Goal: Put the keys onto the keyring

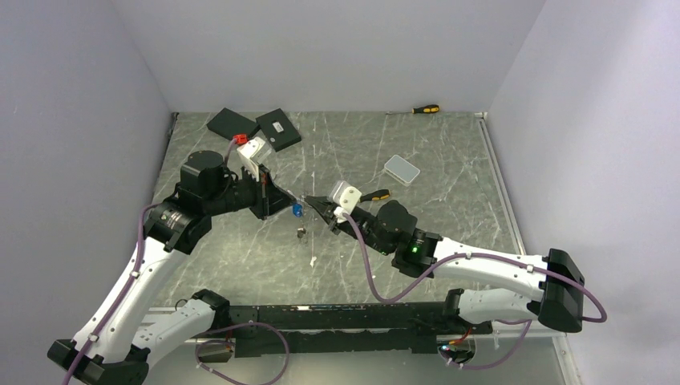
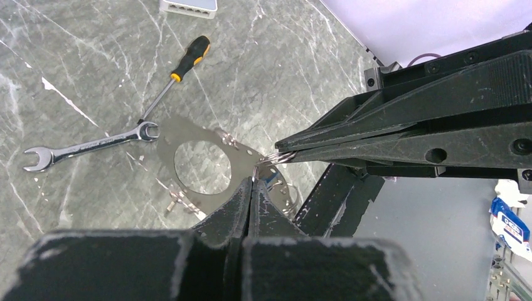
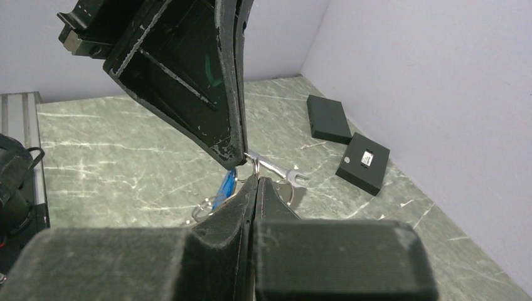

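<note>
The left hand (image 2: 252, 183) and right hand (image 2: 279, 154) both pinch the keyring (image 2: 270, 158) aloft, likely parting its coil for a key (image 2: 88, 147).

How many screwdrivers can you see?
2. One screwdriver lies by the back wall. The other screwdriver lies mid-table, its tip next to a spanner. The arms may hide more.
</note>
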{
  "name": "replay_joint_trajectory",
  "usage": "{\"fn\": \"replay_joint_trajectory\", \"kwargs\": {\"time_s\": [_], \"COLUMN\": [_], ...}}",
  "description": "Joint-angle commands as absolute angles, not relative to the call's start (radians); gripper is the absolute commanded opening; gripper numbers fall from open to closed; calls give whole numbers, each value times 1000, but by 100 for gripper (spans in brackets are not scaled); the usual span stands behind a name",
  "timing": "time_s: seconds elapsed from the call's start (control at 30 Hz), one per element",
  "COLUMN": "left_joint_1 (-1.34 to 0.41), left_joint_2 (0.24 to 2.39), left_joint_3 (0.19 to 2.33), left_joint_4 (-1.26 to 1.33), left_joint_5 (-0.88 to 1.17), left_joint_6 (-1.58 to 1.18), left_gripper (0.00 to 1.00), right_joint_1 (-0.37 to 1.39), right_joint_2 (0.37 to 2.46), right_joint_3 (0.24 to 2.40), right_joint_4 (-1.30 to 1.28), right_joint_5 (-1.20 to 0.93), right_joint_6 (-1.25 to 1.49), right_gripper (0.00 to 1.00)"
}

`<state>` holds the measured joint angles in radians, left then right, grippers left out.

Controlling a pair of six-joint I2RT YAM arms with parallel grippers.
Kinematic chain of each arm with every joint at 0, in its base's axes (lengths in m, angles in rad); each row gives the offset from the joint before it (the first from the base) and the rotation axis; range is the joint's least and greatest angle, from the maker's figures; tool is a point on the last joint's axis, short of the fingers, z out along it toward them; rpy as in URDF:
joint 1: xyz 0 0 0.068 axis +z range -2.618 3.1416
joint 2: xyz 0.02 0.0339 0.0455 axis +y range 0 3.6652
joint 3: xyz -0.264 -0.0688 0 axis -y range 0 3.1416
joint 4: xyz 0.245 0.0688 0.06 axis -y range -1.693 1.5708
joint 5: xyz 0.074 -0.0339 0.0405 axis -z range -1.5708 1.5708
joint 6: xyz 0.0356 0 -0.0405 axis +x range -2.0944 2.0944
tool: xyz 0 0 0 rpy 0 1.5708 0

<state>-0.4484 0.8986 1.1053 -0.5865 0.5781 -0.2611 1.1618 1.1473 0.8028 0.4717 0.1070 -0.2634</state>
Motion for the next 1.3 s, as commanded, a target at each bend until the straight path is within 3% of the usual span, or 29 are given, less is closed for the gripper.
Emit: {"fn": "replay_joint_trajectory", "kwargs": {"time_s": [0.0,1.27], "left_joint_1": [-446,-446], "left_joint_2": [885,861], "left_joint_3": [1125,1127], "left_joint_4": [-541,-561], "left_joint_5": [597,581], "left_joint_6": [-283,-280], "left_gripper": [0,0], "right_joint_1": [1169,1197], "right_joint_2": [1146,1177], "right_joint_3": [852,861], "right_joint_4": [546,520], "right_joint_5": [115,150], "right_joint_6": [-279,-307], "right_gripper": [0,0]}}
